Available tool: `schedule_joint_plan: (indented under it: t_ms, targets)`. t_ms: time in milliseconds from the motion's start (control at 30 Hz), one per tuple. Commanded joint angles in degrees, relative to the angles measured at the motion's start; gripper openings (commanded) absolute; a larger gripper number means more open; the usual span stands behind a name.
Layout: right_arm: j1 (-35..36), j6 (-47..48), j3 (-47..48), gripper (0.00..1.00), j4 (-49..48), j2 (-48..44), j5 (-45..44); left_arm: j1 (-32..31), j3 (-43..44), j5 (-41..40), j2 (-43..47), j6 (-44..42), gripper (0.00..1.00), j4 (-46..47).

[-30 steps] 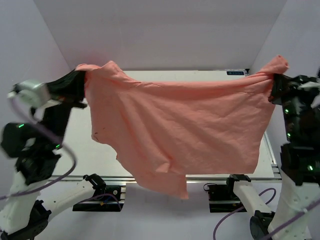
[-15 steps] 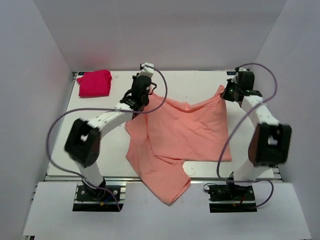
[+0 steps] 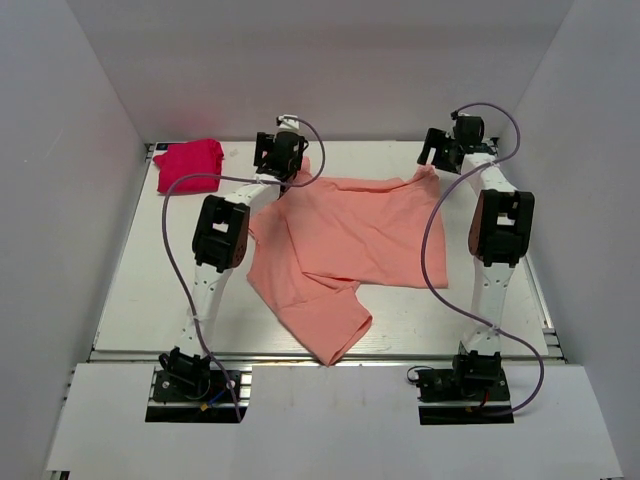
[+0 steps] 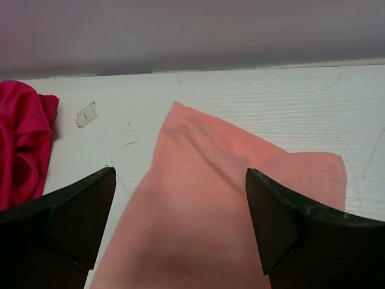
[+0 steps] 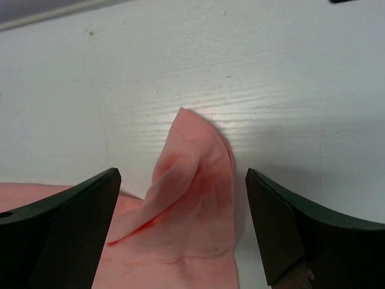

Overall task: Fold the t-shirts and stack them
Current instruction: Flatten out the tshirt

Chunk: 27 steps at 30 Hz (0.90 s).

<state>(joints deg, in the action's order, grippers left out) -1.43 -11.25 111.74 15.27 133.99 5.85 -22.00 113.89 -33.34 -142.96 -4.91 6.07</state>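
The salmon pink t-shirt [image 3: 340, 245] lies spread and rumpled on the white table, one end reaching the front edge. Its far left corner [image 4: 198, 180] lies under my left gripper [image 3: 277, 153], whose jaws stand wide open and apart from the cloth. Its far right corner [image 5: 198, 180] rises in a small peak between the open jaws of my right gripper [image 3: 437, 150], untouched by either finger. The magenta-red t-shirt [image 3: 189, 165] rests as a folded bundle at the far left corner, also showing at the left edge of the left wrist view [image 4: 21, 141].
White walls close the table [image 3: 150, 290] in at the back and both sides. A small scrap of tape [image 4: 86, 114] sticks to the table between the red bundle and the pink cloth. Both arms stretch far out over the table.
The pink t-shirt, held up in the air a second ago, has been laid down on the table. Both grippers have opened and let go of its far corners.
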Motion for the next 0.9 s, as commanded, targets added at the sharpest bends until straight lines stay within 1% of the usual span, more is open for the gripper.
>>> schedule_joint_plan:
  t_ms: [0, 100, 133, 167, 200, 233, 267, 300, 333, 367, 400, 433, 467, 500, 533, 567, 600, 633, 667, 700, 733, 767, 833, 867]
  targets:
    - [-0.3, 0.3, 3.1, 0.90, -0.6, -3.1, -3.1, 1.3, 4.9, 4.1, 1.9, 3.0, 0.99, -2.0]
    - [-0.2, -1.1, -0.4, 0.90, 1.5, -8.0, -5.7, 1.3, 4.3, 5.6, 6.1, 3.0, 0.99, -5.0]
    - [-0.2, -2.9, -3.7, 0.90, 3.5, -9.3, -5.6, 1.3, 4.3, 6.5, 7.2, 3.0, 0.99, -7.6]
    - [-0.2, -3.4, -5.3, 0.90, 5.3, -13.4, -5.7, 1.3, 2.8, 7.1, 8.6, 3.8, 0.99, -9.2]
    - [-0.1, -4.2, -8.7, 0.90, 6.2, -14.9, -5.7, 1.3, 1.8, 7.9, 10.3, 4.6, 0.99, -11.0]
    - [-0.1, -4.7, -13.8, 0.90, 6.8, -18.4, -5.7, 1.3, 0.3, 10.6, 14.5, 5.3, 0.99, -13.9]
    - [0.0, -6.6, -19.1, 0.90, 7.6, -22.0, -5.6, 0.8, -3.8, 11.7, 17.1, 7.4, 0.99, -14.9]
    - [0.0, -6.9, -21.7, 0.90, 7.7, -23.6, -5.6, 0.8, -6.5, 13.1, 19.8, 8.0, 0.99, -15.6]
    - [-0.1, -7.3, -26.9, 0.90, 7.8, -27.5, -5.2, 0.2, -9.4, 15.8, 22.7, 8.0, 0.99, -15.6]
    - [-0.1, -8.9, -31.3, 0.90, 9.2, -29.1, -5.7, -0.4, -16.1, 16.8, 28.9, 9.6, 0.99, -15.6]
    - [-0.2, -10.1, -33.3, 0.90, 9.9, -34.0, -7.8, -0.4, -19.8, 18.6, 32.0, 10.7, 0.99, -15.6]
    - [-0.2, -10.7, -35.3, 0.90, 11.1, -35.5, -8.9, -0.4, -23.3, 23.3, 34.9, 11.8, 0.99, -15.6]
    - [-0.1, -11.5, -41.4, 0.90, 12.0, -37.2, -9.3, -0.9, -29.0, 24.9, 37.4, 14.8, 0.99, -15.6]
    - [0.0, -12.0, -43.3, 0.90, 12.3, -41.6, -8.1, -1.5, -31.8, 28.6, 41.4, 16.1, 0.99, -16.4]
    - [0.0, -12.1, -47.5, 0.90, 12.3, -43.2, -6.7, -1.5, -34.6, 30.8, 43.2, 16.9, 0.99, -16.4]
    - [0.0, -12.4, -49.2, 0.90, 12.4, -44.7, -4.6, -2.8, -40.3, 32.8, 44.7, 17.6, 0.99, -16.4]
    - [-0.1, -13.6, -52.2, 0.90, 12.7, -48.5, -4.4, -3.4, -43.0, 35.9, 45.9, 18.1, 0.99, -16.4]
    - [0.0, -14.3, -55.8, 0.90, 12.8, -49.9, -4.0, -4.0, -45.7, 36.9, 48.2, 19.0, 0.99, -16.4]
    - [0.1, -15.2, -57.5, 0.90, 12.6, -51.9, -2.4, -4.6, -51.0, 37.9, 49.2, 19.7, 0.99, -15.9]
    - [0.0, -15.6, -61.4, 0.90, 11.4, -52.7, -1.5, -5.2, -53.4, 39.8, 49.9, 20.2, 0.99, -15.9]
    - [0.1, -15.6, -62.6, 0.90, 11.2, -54.8, -0.8, -6.0, -55.4, 39.8, 50.7, 21.0, 0.99, -15.9]
    - [0.1, -15.6, -63.7, 0.90, 10.2, -55.2, 0.5, -6.0, -59.4, 39.8, 51.5, 21.8, 0.99, -15.9]
    - [0.1, -15.4, -66.8, 0.90, 9.2, -56.1, 1.7, -7.4, -63.5, 40.9, 54.9, 22.9, 0.99, -14.8]
    - [0.1, -15.5, -67.5, 0.90, 8.6, -57.4, 1.9, -7.4, -67.3, 40.9, 56.1, 23.5, 0.99, -14.0]
